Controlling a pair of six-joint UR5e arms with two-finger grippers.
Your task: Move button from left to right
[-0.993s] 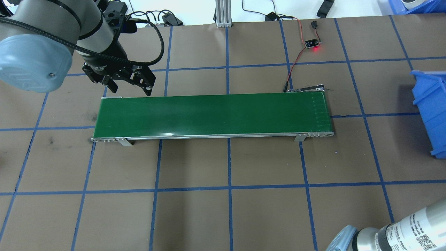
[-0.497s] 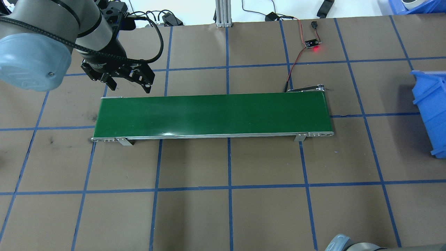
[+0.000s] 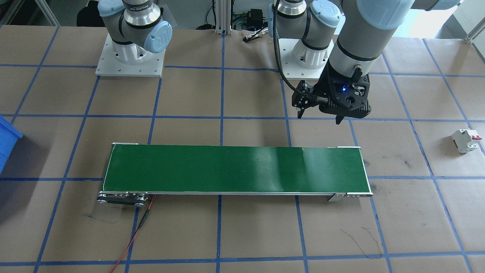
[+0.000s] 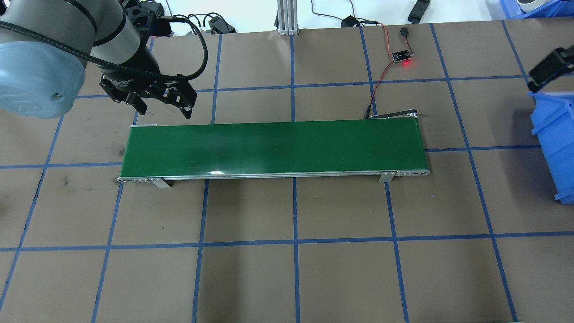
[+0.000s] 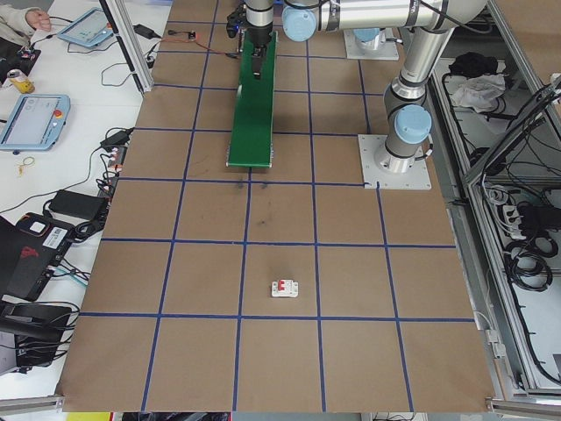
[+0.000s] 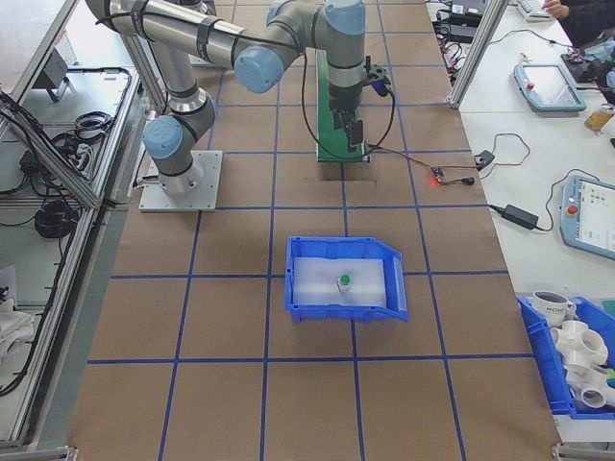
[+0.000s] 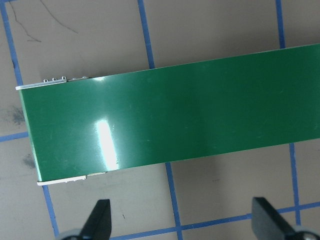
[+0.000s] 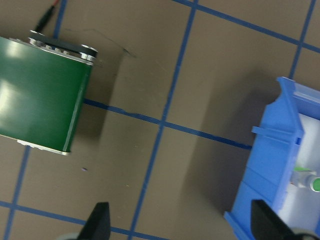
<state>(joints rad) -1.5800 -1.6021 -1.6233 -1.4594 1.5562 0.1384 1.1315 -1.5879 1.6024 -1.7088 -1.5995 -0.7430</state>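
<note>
Right hand retreated; button (image 8: pixel 311 182) seemingly binned

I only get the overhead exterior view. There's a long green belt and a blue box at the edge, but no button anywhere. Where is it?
Observer: The exterior right view shows the button sitting inside the blue bin, on its white floor.
Visitor: Is anything else lying outside my picture?
Observer: Yes. A white circuit breaker with a red lever lies on the table, out past the belt's end on the robot's left.
</note>
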